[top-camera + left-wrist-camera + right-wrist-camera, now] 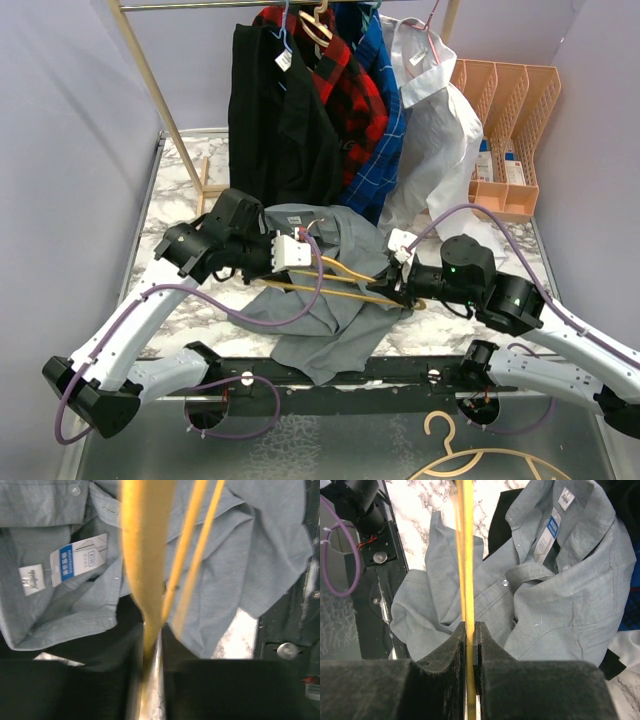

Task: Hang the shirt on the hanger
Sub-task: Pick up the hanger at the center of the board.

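Observation:
The light-grey shirt [340, 330] lies crumpled on the marble table, collar and label up in both wrist views [260, 555] [560, 605]. The thin yellow hanger [340, 292] is held well above it, spanning between the two grippers. My right gripper [385, 288] [470, 630] is shut on a hanger wire [466, 555], both pads pressed against it. My left gripper [308, 256] [152, 650] has the blurred hanger [145, 555] between its fingers. Those jaws stand narrowly apart, with a slit of light between the wire and the right finger.
Behind the shirt a wooden rack [150, 70] carries a black garment [275, 110], red plaid [345, 70] and blue plaid [385, 120] shirts and a white shirt [440, 130]. An orange file organiser [510, 130] stands back right. A pale tan hanger [470, 455] lies below the arm bases.

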`<state>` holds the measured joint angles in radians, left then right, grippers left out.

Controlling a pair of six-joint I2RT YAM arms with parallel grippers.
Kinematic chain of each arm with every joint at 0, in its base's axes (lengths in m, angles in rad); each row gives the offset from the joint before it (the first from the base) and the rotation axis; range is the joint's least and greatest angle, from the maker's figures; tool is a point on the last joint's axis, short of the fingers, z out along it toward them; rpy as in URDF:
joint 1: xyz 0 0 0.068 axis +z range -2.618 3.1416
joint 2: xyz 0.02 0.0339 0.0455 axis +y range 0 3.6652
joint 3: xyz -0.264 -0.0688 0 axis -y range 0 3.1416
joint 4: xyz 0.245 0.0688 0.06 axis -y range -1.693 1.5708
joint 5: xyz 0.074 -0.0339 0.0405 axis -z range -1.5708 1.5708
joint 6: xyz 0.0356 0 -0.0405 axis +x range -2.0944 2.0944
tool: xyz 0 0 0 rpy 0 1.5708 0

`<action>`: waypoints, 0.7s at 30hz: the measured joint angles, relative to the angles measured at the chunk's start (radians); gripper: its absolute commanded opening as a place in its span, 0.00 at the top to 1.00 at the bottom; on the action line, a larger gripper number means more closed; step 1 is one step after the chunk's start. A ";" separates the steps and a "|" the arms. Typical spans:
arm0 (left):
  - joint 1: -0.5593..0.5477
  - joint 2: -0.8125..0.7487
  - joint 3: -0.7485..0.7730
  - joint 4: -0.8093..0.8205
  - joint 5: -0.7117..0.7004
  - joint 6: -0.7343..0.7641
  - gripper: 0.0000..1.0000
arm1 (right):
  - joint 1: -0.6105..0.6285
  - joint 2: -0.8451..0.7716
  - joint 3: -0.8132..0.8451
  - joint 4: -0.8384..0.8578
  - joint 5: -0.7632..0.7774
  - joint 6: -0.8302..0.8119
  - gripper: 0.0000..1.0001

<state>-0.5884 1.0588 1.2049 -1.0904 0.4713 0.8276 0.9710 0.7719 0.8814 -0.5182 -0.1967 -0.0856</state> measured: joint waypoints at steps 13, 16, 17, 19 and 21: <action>0.064 0.071 0.033 0.018 0.000 0.067 1.00 | -0.016 0.027 -0.043 0.080 -0.037 -0.020 0.12; 0.152 0.072 0.056 0.019 0.022 0.130 1.00 | -0.012 0.000 -0.043 0.132 0.004 -0.015 0.11; 0.202 0.071 0.060 0.012 0.040 0.161 1.00 | -0.010 -0.015 -0.039 0.143 0.030 -0.015 0.11; 0.318 0.069 0.060 -0.005 0.071 0.218 1.00 | -0.010 -0.051 -0.008 0.146 0.111 -0.008 0.10; 0.462 0.072 0.059 -0.016 0.098 0.282 1.00 | -0.010 -0.076 0.039 0.145 0.180 0.002 0.10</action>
<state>-0.1265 1.1305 1.2640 -1.1069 0.5697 1.1095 0.9611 0.6964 0.9207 -0.3733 -0.0170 -0.0841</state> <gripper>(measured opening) 0.065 0.892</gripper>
